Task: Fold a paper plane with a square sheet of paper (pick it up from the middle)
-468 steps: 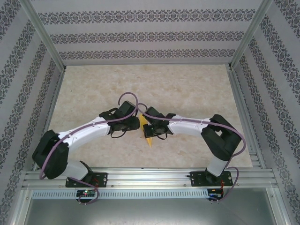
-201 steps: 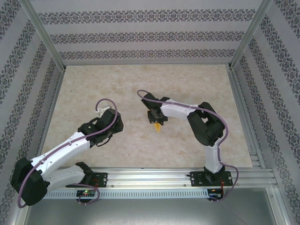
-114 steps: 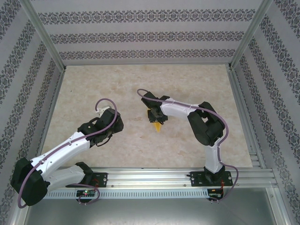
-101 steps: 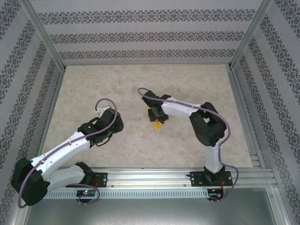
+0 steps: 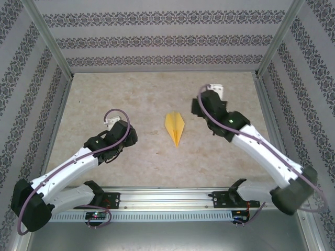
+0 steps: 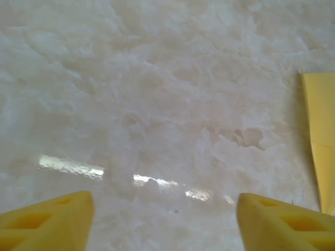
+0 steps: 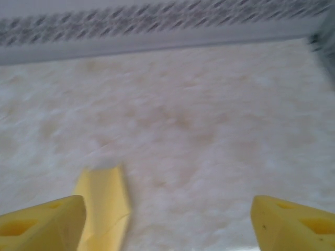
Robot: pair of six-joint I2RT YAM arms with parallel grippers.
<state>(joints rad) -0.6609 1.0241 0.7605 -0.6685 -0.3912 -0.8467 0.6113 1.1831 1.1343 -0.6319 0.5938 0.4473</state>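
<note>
My left arm point(image 5: 68, 170) and right arm point(image 5: 261, 151) both wear white link shells between chunky black joint housings, and each stands on a black base plate point(image 5: 99, 200). A purple cable point(image 5: 116, 110) runs along each one. On the wrist cameras I see blocky yellow fingertips point(image 6: 47, 219) with moulded hollows.

The slim pointed yellow paper plane point(image 5: 176, 128) is plain golden yellow, one wing a shade darker. The glossy stone-look counter point(image 5: 131, 94) is cream with mottled beige marbling. The pale wallpapered walls point(image 5: 157, 39) at nine, twelve and three o'clock carry grey floral bands. The white left arm point(image 5: 68, 167) and white right arm point(image 5: 261, 149) have black joints and mauve cables point(image 5: 116, 110). The left gripper point(image 6: 165, 225) and right gripper point(image 7: 167, 219) have bright yellow fingers point(image 6: 47, 222). At six o'clock runs a silver metal rail point(image 5: 167, 201).
</note>
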